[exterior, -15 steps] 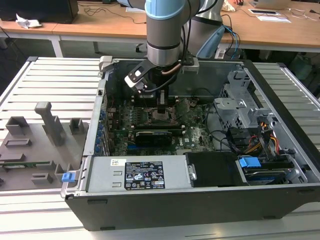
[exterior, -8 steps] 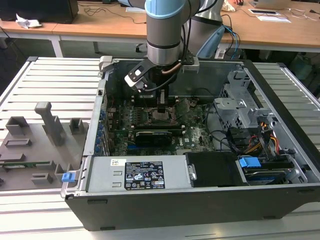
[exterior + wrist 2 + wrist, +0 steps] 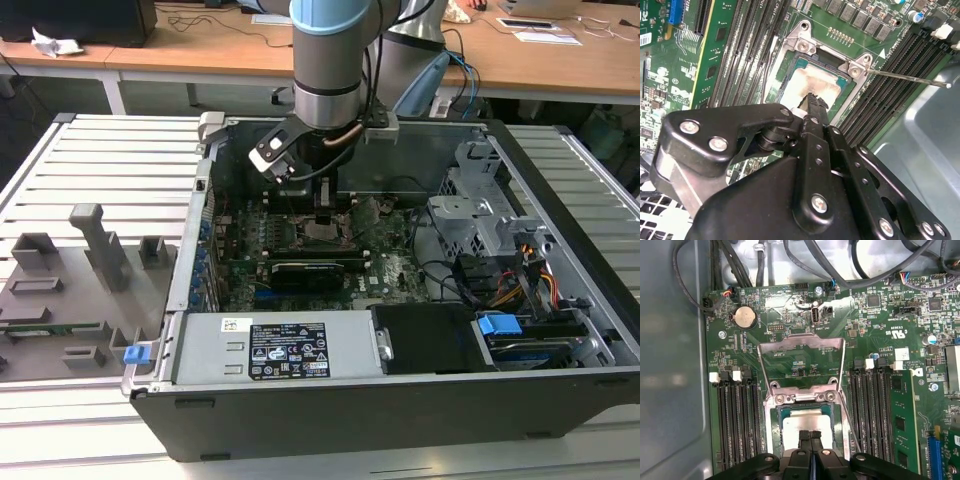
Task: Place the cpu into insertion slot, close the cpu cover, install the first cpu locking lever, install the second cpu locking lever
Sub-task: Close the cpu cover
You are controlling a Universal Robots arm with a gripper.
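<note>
CPU (image 3: 805, 420) (image 3: 812, 80) lies seated in the insertion slot (image 3: 771, 430) on the green motherboard (image 3: 880, 340), its grey top bare, as we see in both wrist views. The cpu cover (image 3: 800, 344) stands tilted open off the CPU, joined at the slot's edge. Our gripper (image 3: 810, 436) (image 3: 813, 100) hangs over the CPU, fingers clenched together with nothing between them. One thin locking lever (image 3: 905, 78) juts out from the slot's corner across the black memory slots (image 3: 885, 95). In the exterior view the gripper (image 3: 325, 215) reaches down into the open computer case (image 3: 400, 410).

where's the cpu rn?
In the first wrist view the cpu sits in the insertion slot between the two banks of memory slots, right beneath the shut claw; the cpu cover is open.
</note>
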